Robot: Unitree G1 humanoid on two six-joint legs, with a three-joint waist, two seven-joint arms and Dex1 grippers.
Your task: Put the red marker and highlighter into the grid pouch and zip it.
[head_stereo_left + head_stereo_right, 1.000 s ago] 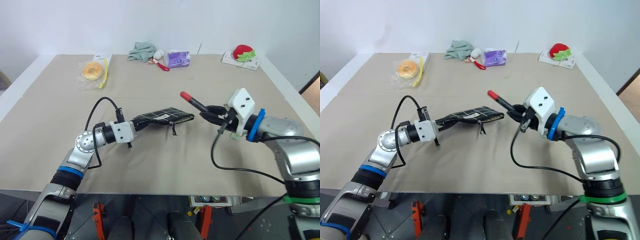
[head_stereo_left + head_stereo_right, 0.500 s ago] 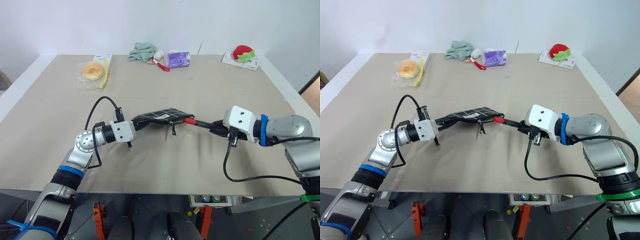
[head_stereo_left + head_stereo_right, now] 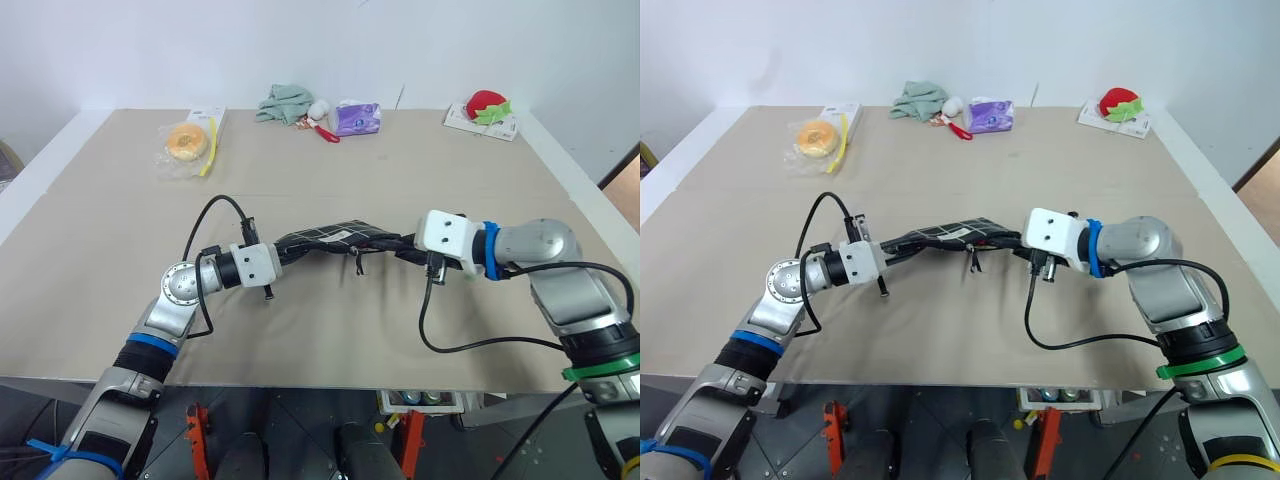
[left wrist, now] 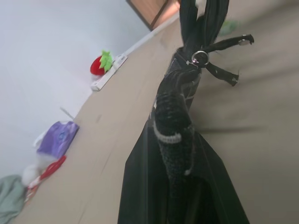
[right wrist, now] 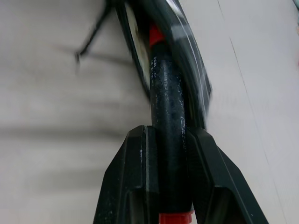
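Observation:
The grid pouch (image 3: 335, 238), black with white lines, hangs just above the table with its mouth toward my right arm. My left gripper (image 3: 283, 250) is shut on the pouch's left end. The zipper pull (image 3: 358, 262) dangles below the mouth. My right gripper (image 3: 405, 252) is shut on the red marker (image 5: 168, 140), gripping its black barrel. The marker's red front end (image 5: 155, 35) sits inside the pouch's open mouth (image 5: 140, 51). The highlighter is out of view.
Along the table's far edge lie a bagged bagel (image 3: 186, 140), a green cloth (image 3: 285, 102), a small red-and-white tool (image 3: 322, 125), a purple packet (image 3: 357, 117) and a strawberry toy (image 3: 487, 104) on a white card. The table's front edge (image 3: 300, 385) runs close below both arms.
My right gripper has swung down and to the left with the marker, from pointing up in the air to pushing its red end into the pouch. My left gripper shifted slightly right with the pouch.

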